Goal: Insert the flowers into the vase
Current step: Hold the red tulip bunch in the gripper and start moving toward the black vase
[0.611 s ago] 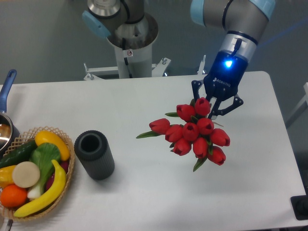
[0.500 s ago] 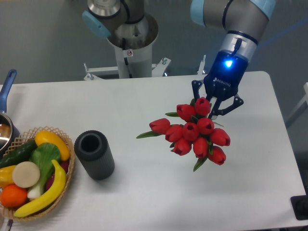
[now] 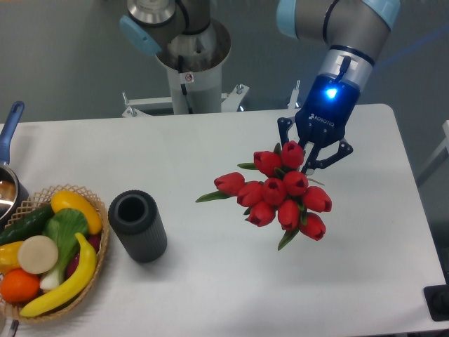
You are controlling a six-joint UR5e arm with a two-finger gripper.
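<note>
A bunch of red tulips, the flowers [image 3: 279, 193], hangs over the right half of the white table with buds facing the camera and green leaves poking out left and below. My gripper [image 3: 313, 156] is behind and above the bunch, shut on its stems, which the buds mostly hide. The vase [image 3: 137, 225], a dark ribbed cylinder with an open round mouth, stands upright at the left, well apart from the flowers.
A wicker basket [image 3: 97, 268] of fruit and vegetables sits just left of the vase at the table's front-left corner. A pot with a blue handle [image 3: 10, 128] is at the far left edge. The robot base [image 3: 191, 63] stands behind the table.
The gripper and the flowers have shifted slightly left and up; the vase and basket have not moved.
</note>
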